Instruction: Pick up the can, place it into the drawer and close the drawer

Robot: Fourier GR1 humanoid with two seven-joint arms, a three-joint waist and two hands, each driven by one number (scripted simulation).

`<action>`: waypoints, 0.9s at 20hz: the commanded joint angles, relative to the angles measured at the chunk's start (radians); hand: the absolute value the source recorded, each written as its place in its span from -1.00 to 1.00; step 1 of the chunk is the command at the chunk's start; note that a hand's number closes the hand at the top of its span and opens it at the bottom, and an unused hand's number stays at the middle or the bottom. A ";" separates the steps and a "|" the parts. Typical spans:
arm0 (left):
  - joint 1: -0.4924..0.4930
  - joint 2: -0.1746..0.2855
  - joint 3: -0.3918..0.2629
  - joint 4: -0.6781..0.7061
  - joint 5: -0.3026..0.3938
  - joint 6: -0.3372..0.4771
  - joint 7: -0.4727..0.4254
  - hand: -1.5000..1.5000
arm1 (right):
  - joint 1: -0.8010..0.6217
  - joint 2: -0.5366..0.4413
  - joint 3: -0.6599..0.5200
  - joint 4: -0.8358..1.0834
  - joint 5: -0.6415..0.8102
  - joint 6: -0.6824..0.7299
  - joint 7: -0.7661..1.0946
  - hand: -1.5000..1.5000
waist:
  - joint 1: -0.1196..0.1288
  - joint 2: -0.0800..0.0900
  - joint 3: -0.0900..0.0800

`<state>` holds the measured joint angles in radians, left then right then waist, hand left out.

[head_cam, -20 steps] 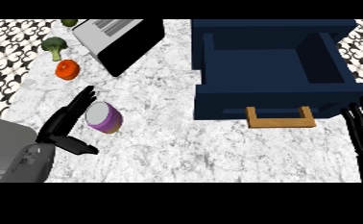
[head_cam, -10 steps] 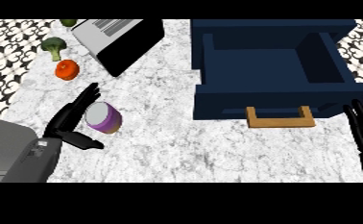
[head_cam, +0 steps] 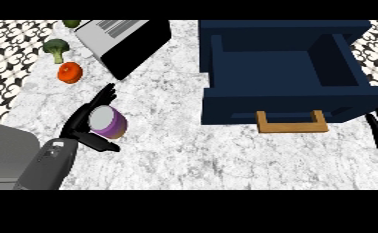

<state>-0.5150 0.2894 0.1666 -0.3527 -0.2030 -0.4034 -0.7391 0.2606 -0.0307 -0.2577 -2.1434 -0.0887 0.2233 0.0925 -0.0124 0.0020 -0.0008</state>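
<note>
A purple can (head_cam: 110,122) with a grey lid stands on the marble counter, left of centre. My left hand (head_cam: 80,125) is against its left side, open: straight fingers (head_cam: 102,97) reach past the can's far side and the thumb lies along its near side. To the right, the navy drawer (head_cam: 236,110) is pulled open and empty, its wooden handle (head_cam: 291,123) facing me. Of my right hand (head_cam: 371,127) only a thin black sliver shows at the right edge.
A grey and black slab (head_cam: 122,42) lies tilted at the back left. A tomato (head_cam: 69,73), a broccoli floret (head_cam: 55,48) and a green item (head_cam: 71,23) sit near the counter's left edge. Bare marble (head_cam: 170,142) lies between the can and the drawer.
My left forearm and hand have shifted a little up and to the right, closer round the can. The can and the drawer have stayed in place.
</note>
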 commanded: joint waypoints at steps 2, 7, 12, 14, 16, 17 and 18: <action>-0.054 0.003 -0.003 0.070 -0.016 -0.032 -0.062 -1.00 | 0.020 0.002 -0.018 0.050 -0.008 0.039 -0.070 -1.00 | -0.006 0.003 -0.001; 0.003 -0.023 -0.033 -0.032 -0.006 -0.067 -0.028 -1.00 | -0.007 -0.022 -0.056 0.028 -0.045 0.036 -0.027 -1.00 | 0.004 -0.002 0.001; 0.025 -0.071 -0.050 -0.096 0.004 -0.060 -0.016 1.00 | 0.007 0.024 0.002 0.026 0.023 0.012 -0.010 -1.00 | 0.009 -0.003 0.001; -0.022 -0.074 -0.033 -0.028 0.014 -0.083 -0.035 1.00 | -0.072 -0.002 -0.019 0.017 -0.023 -0.007 0.043 -1.00 | 0.003 0.001 0.000; -0.038 -0.093 -0.025 -0.049 0.037 -0.090 0.022 1.00 | 0.052 0.029 0.015 -0.056 -0.011 0.007 -0.003 -1.00 | 0.000 -0.002 0.000; -0.002 -0.073 -0.037 -0.101 0.050 -0.160 0.050 1.00 | 0.009 0.015 -0.019 -0.015 -0.018 0.017 0.000 -1.00 | 0.009 -0.004 0.001; 0.046 -0.076 -0.046 -0.117 0.046 -0.153 0.020 1.00 | 0.016 0.000 -0.046 -0.013 -0.058 0.033 0.010 -1.00 | 0.009 -0.004 0.001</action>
<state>-0.5165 0.2199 0.1314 -0.4293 -0.1744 -0.4649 -0.7011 0.2655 -0.0244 -0.2793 -2.1563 -0.1152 0.2410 0.1039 -0.0067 -0.0011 0.0008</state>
